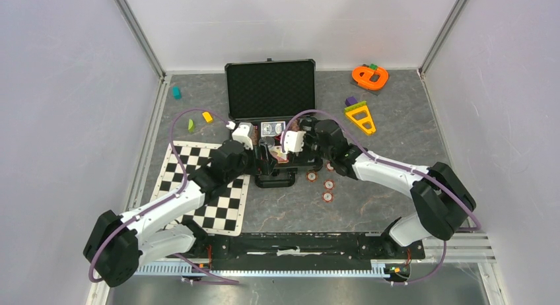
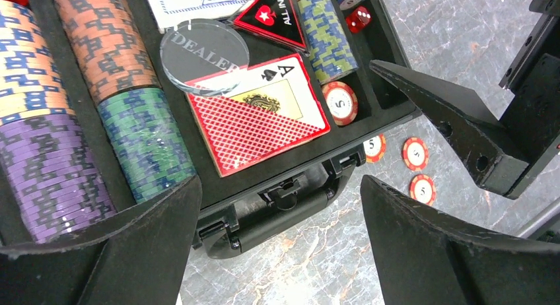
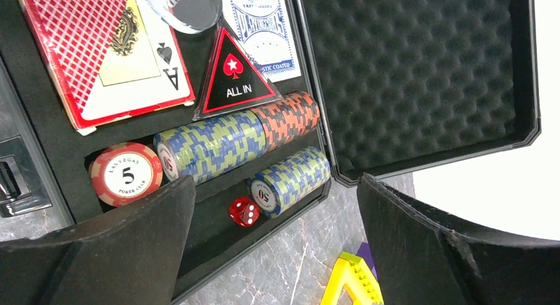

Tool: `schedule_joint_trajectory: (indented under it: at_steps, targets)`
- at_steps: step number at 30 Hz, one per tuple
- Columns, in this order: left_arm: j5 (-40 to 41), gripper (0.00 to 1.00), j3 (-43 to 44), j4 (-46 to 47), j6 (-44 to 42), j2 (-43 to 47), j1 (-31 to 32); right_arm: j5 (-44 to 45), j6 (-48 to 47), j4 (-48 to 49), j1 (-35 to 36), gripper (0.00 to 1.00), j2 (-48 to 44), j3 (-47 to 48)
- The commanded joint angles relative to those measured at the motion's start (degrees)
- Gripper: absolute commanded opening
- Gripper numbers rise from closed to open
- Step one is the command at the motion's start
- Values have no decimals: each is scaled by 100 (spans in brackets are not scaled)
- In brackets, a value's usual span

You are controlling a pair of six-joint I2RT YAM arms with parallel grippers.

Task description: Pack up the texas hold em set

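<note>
Grey marbled table (image 1: 389,206) between white walls (image 1: 66,87) carries the open black case (image 1: 271,87) at centre. It holds chip rows (image 2: 125,94), a red deck (image 2: 257,120), a "DEALER" disc (image 2: 205,54), an "ALL IN" plaque (image 3: 234,77) and a red die (image 3: 244,212). Loose "5" chips (image 2: 415,153) lie on the table beside it. Over it the left gripper (image 2: 280,186) and right gripper (image 3: 276,181) hang spread, empty.

Red-white chips (image 1: 327,197) — black case (image 1: 271,90), black-white checkered mat (image 1: 221,207)

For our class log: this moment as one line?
black hard briefcase open / round red-white poker chips outside it / left hand open / right hand open
</note>
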State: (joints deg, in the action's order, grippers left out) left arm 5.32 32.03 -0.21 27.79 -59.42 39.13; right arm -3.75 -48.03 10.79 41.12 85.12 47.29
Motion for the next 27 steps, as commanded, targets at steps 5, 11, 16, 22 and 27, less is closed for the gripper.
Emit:
schedule_joint_trajectory:
  at_steps: [5, 11, 16, 22, 27]
  targets:
    - [-504, 83, 383, 306, -66, -389, 24, -275, 42, -52, -21, 98, 9, 350]
    - [-1003, 71, 654, 361, -94, -836, 24, 116, 1434, -323, -156, 98, -222, 778]
    - [-1281, 71, 739, 454, -167, -979, 37, 1818, 3921, -1668, -336, 98, -376, 1212]
    - [-1232, 71, 846, 459, -390, -1177, 322, 1415, 5377, -2514, -1213, 98, -1451, 92]
    - [-757, 74, 648, 597, -580, -981, 402, 1682, 5507, -3222, -1361, 98, -1541, -173]
